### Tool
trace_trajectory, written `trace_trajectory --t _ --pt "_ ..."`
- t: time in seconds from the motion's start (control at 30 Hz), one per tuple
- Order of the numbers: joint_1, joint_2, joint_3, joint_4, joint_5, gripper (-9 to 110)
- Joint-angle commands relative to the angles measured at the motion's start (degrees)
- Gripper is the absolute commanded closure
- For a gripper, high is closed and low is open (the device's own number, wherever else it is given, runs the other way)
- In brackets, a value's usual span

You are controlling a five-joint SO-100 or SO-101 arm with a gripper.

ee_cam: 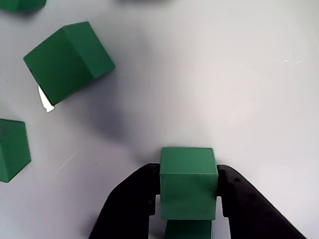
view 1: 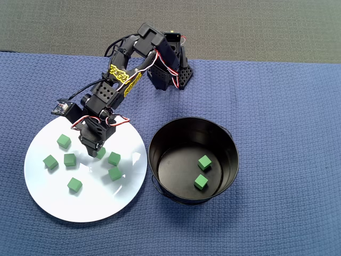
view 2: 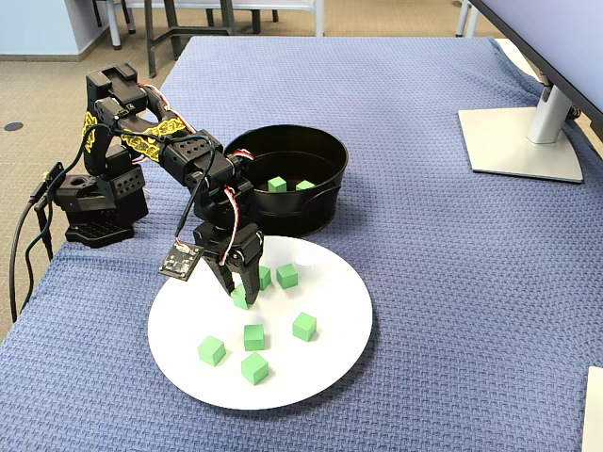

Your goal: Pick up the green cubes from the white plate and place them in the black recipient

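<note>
Green cube (ee_cam: 188,181) between fingers (ee_cam: 132,204), neighbouring cubes (ee_cam: 68,60) nearby

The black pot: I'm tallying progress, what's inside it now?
Two green cubes lie on the floor of the black pot. The near wall hides part of the floor in the fixed view.

table, blue woven cloth (view 2: 452,282) | white plate (view 2: 330,367) | black recipient (view 2: 325,202) | arm base (view 2: 94,226) | monitor stand (view 2: 518,141)
</note>
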Motion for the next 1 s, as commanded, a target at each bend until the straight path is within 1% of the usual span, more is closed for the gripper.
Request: trace_trajectory --t 0.0,0.17,0.27,0.33,0.47,0.63,0.73,0.83,0.97 --pt "-0.3 1.1 -3.2 -0.3 -0.8 101" --pt "0.4 7.6 -1.5 0.0 -0.5 102" --pt "1.1 19.0 0.4 1.1 -0.3 102" --pt "0.9 26.6 -0.2 3.9 0.2 102" --pt "-3.3 40.9 -0.9 10.8 1.7 102" --pt "-15.0 54.0 -1.5 18.3 7.0 102" --pt "-25.9 55.9 -1.9 20.7 11.0 102" --pt "-35.2 53.7 1.2 18.2 13.9 102" --pt "-43.2 50.3 7.7 12.3 16.7 102"
